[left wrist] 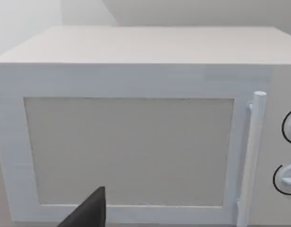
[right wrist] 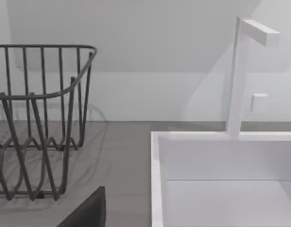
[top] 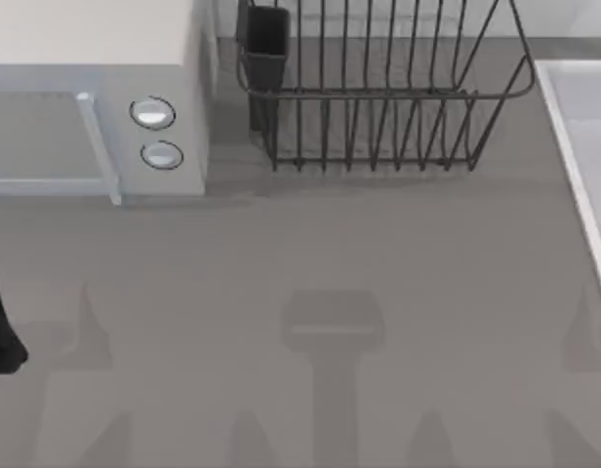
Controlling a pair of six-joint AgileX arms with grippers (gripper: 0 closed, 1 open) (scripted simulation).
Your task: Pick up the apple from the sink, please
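low by the table's left edge, left arm (top: 0, 327) sits parked.

Microwave (top: 96, 97) at table's left, dish rack (top: 379, 97) between, sink (top: 579, 146) right.

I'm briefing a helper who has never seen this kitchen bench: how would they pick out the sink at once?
Start at the dark wire dish rack along the table's back edge, right of the white microwave. Right of the rack, at the table's right edge, sits the sink. It is a pale rectangular basin with a raised rim and a thin white faucet behind it, unlike the open wire rack or the knobbed microwave.
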